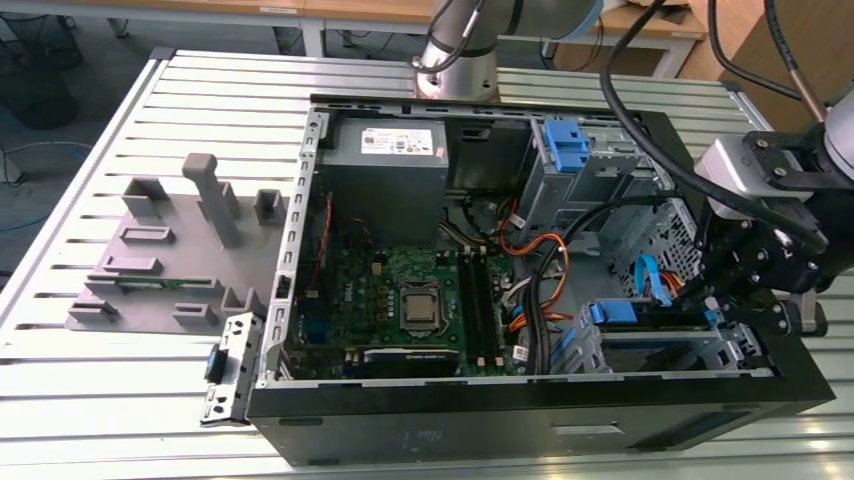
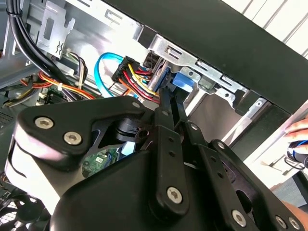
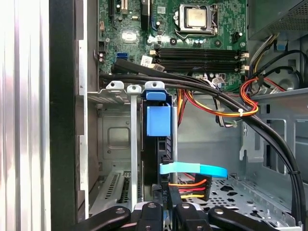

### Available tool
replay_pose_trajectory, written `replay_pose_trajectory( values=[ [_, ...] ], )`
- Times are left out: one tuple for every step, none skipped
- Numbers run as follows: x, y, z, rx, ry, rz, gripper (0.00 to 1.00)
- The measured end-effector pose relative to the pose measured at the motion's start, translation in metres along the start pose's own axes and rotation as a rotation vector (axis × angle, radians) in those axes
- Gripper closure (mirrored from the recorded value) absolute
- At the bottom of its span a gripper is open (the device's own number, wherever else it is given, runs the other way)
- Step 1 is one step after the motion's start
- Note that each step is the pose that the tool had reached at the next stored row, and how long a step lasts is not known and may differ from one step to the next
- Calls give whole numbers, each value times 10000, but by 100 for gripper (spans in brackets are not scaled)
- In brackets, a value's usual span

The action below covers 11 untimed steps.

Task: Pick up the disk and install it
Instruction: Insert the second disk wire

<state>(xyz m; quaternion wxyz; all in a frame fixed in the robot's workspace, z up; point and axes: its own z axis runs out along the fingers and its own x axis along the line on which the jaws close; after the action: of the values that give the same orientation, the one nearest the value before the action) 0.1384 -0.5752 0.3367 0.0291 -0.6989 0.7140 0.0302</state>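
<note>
gripper (image 3: 166, 211) | fingers closed on disk (image 3: 158, 144) | disk upright in drive bay (image 3: 113, 144)

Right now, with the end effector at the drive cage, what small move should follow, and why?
Probably a short, gentle push along the slot. In the first wrist view the disk stands on edge inside the drive cage, with the end effector directly behind it. I cannot tell whether it is fully seated. The blue cable lies close by, so go slowly.
</note>
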Motion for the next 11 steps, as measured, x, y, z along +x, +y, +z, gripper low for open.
replay_pose_trajectory(
  values=[
    [-6, 0, 2, 0, 2, 0, 82],
    [-12, 1, 6, 0, -1, 0, 82],
    [-19, 1, 10, 0, 2, 0, 82],
    [-26, 1, 13, 0, 7, 0, 82],
    [-32, 1, 17, 0, 13, 1, 82],
    [-35, 1, 20, 1, 23, 1, 82],
    [-36, 1, 22, 1, 31, 1, 82],
    [-36, 1, 22, 1, 42, 1, 82],
    [-36, 1, 22, 1, 55, 1, 82],
    [-37, 2, 22, 1, 71, 1, 82],
    [-37, 1, 22, 2, 92, 1, 82]
  ],
)
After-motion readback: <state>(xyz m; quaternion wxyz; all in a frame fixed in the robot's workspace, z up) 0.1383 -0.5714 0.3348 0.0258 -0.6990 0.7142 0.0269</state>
